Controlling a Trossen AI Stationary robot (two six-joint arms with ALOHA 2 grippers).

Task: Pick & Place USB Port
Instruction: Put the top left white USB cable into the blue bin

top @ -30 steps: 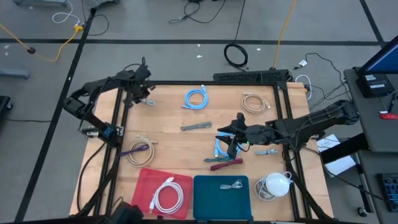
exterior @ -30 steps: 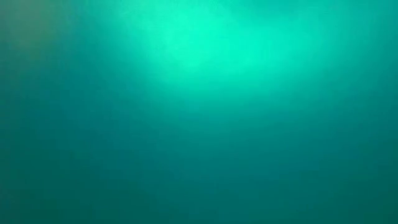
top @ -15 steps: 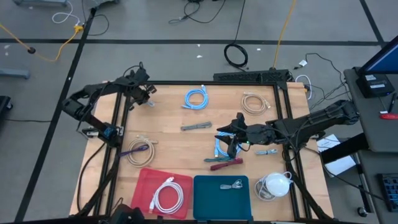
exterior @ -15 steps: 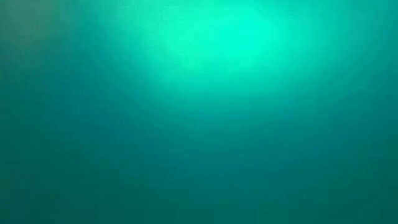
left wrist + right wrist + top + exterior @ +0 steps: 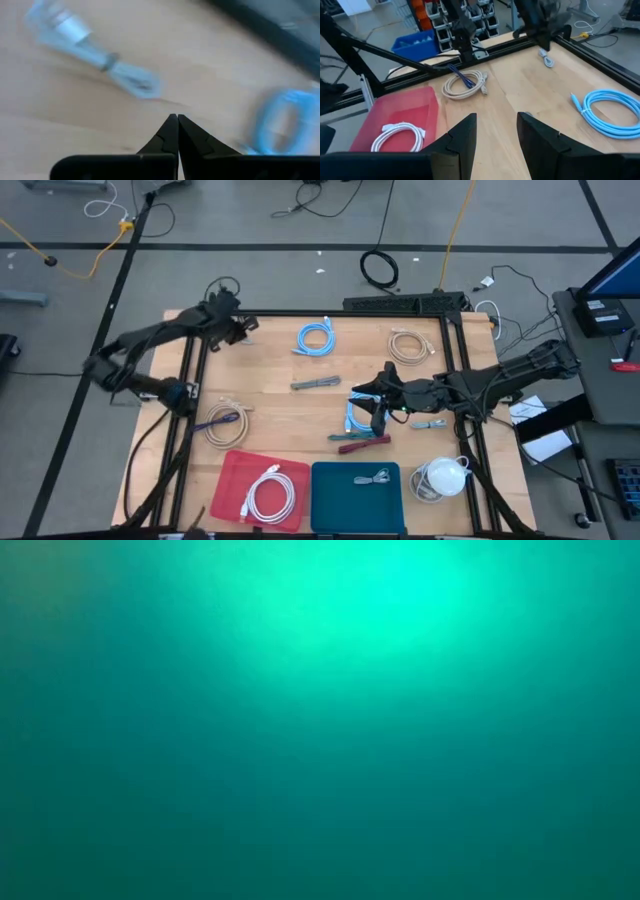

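Observation:
My left gripper (image 5: 238, 330) is shut and hovers over the table's far left corner. In the left wrist view its tips (image 5: 176, 117) meet just short of a small grey USB cable (image 5: 125, 80) lying flat on the wood. My right gripper (image 5: 374, 408) is open near the table's middle, beside a light blue cable (image 5: 351, 416). Nothing lies between its fingers in the right wrist view (image 5: 496, 119). A red tray (image 5: 235, 470) holds a white coil (image 5: 268, 492). A teal tray (image 5: 335, 490) holds a grey cable (image 5: 375, 476). The low view shows only a teal blur.
On the wood lie a blue coil (image 5: 315, 338), a beige coil (image 5: 408, 345), a grey cable (image 5: 315, 383), a dark red cable (image 5: 362, 443), a beige-and-purple coil (image 5: 225, 420) and a small grey cable (image 5: 428, 423). A white object (image 5: 445, 475) sits at the near right edge.
The left arm has swung: its elbow has dropped toward the table's left and near side, while its gripper has stayed over the far left corner, shifting slightly right. The right arm has kept still.

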